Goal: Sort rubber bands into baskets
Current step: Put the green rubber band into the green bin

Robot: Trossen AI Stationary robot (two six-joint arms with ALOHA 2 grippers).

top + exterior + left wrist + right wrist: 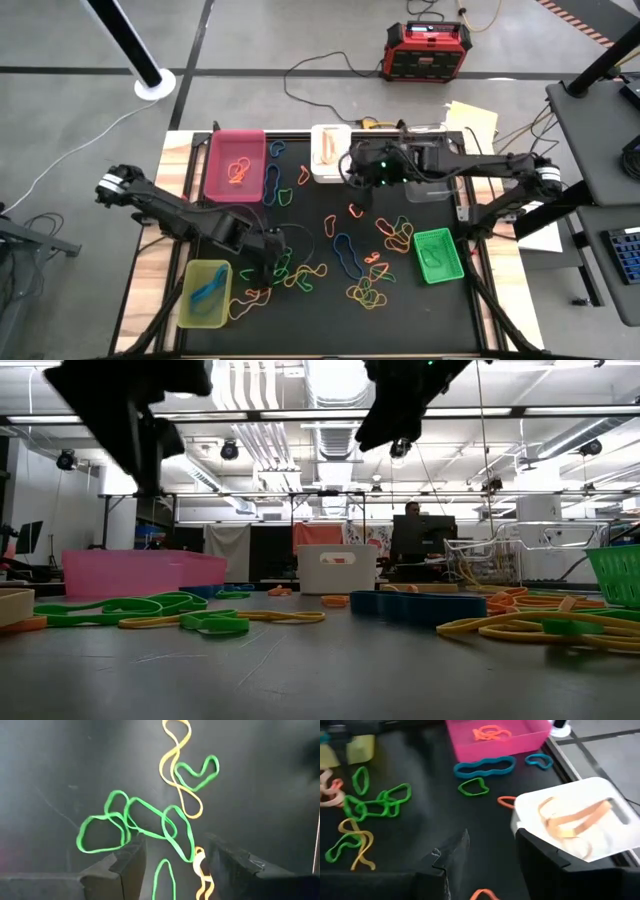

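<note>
A black mat (400,300) covers the table, strewn with loose rubber bands (345,255) in green, yellow, orange, red and blue; five baskets ring the scatter: a pink basket (236,165) holding orange bands, a white basket (328,152) holding tan bands, a clear basket (432,190) partly under the right arm, a bright green basket (438,254) and a yellow-green basket (205,293) with a blue band inside. The left gripper (268,262) hangs low over a cluster of green bands (135,820), its fingers spread wide and empty, a yellow band (175,760) just beyond; the right gripper (357,177) hovers beside the white basket, fingers parted, gripping nothing.
</note>
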